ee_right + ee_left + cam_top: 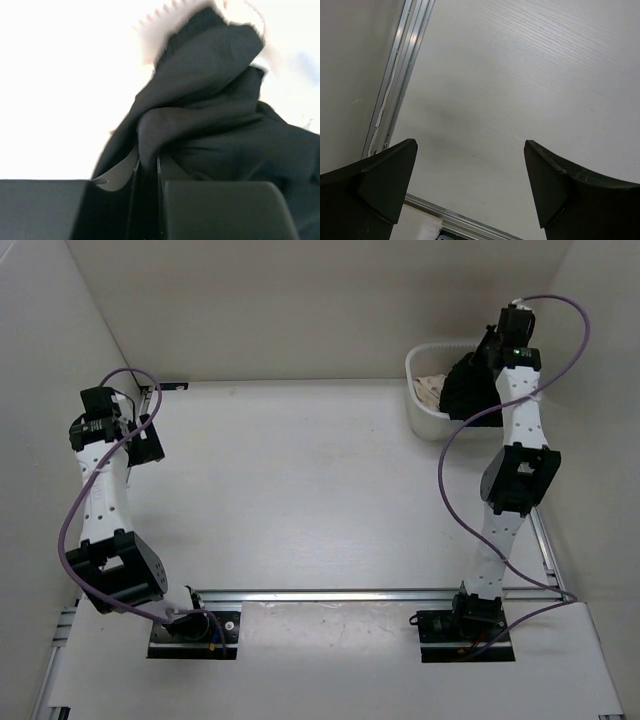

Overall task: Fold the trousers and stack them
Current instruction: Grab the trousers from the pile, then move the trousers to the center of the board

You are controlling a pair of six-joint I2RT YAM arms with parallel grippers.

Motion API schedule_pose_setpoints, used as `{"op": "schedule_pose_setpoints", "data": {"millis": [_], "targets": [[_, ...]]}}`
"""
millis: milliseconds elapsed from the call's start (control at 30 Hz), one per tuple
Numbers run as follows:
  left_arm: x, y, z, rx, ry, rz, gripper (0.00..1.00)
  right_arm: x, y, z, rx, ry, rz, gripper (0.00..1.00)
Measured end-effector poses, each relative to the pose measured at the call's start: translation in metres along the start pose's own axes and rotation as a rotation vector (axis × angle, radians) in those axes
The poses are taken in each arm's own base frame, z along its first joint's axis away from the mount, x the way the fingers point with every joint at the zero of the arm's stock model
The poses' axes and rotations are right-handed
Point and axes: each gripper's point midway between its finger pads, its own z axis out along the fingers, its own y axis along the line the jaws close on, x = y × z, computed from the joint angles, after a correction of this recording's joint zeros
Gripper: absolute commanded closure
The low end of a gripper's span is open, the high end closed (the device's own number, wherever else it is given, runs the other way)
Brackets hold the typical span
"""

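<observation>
Cloth with no stiffness at all is what we have here: the trousers (210, 115) are a limp black heap, bunched inside the white basket (425, 415) and rising above its rim. The right gripper (147, 172) sits directly over the basket, jaws pressed nearly together on a raised fold of the black fabric, so we judge it has a pinch of the trousers. The left gripper (470, 165) hangs well apart from the basket, across the table (300, 490) from it, jaws spread wide and holding nothing.

We expect the fabric to be light and to drape straight down from any hold, the legs trailing after it. They could catch on the basket rim or drag the cream cloth (428, 388) that lies just beside them in the basket. A pinch in mid-fold lifts the trousers but gives no control of their shape. For folding we would rather hold an edge such as the waistband, one corner per gripper. The blurred wrist view does not let us tell which part is pinched now
</observation>
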Motion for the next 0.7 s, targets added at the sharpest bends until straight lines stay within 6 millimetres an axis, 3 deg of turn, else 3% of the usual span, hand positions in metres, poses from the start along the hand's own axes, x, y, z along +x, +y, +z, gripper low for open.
{"op": "schedule_pose_setpoints", "data": {"millis": [67,133,167,200,267,367,433,467,500,567,633,700], "targets": [[-0.002,0.001,-0.011,0.000,-0.032,-0.003,0.00,-0.022,0.014,-0.033,-0.047,-0.045,-0.002,1.00],[-0.002,0.002,-0.020,0.001,-0.056,-0.005,0.00,-0.047,0.038,-0.085,-0.125,-0.107,-0.012,1.00],[0.000,0.002,-0.024,0.003,-0.066,-0.006,0.00,-0.066,0.068,-0.132,-0.211,-0.173,-0.029,1.00],[0.001,0.002,-0.028,0.004,-0.071,-0.007,0.00,-0.073,0.080,-0.150,-0.248,-0.200,-0.038,1.00],[0.003,0.001,-0.034,0.012,-0.086,-0.008,0.00,-0.093,0.146,-0.242,-0.449,-0.331,-0.083,1.00],[0.003,-0.002,-0.037,0.029,-0.094,-0.008,0.00,-0.090,0.234,-0.378,-0.784,-0.491,-0.136,1.00],[0.003,-0.003,-0.038,0.038,-0.097,-0.007,0.00,-0.077,0.267,-0.457,-0.993,-0.553,-0.145,1.00],[0.003,-0.004,-0.038,0.042,-0.097,-0.007,0.00,-0.073,0.274,-0.480,-1.053,-0.571,-0.135,1.00],[0.003,-0.005,-0.039,0.047,-0.099,-0.007,0.00,-0.071,0.277,-0.496,-1.089,-0.587,-0.117,1.00],[0.002,-0.005,-0.040,0.051,-0.104,-0.007,0.00,-0.068,0.283,-0.502,-1.112,-0.585,-0.072,1.00],[0.002,-0.005,-0.042,0.050,-0.110,-0.008,0.00,-0.051,0.298,-0.476,-1.086,-0.504,-0.026,0.97],[0.002,-0.004,-0.044,0.047,-0.116,-0.008,0.00,-0.019,0.318,-0.428,-1.023,-0.367,0.004,0.74]]}}
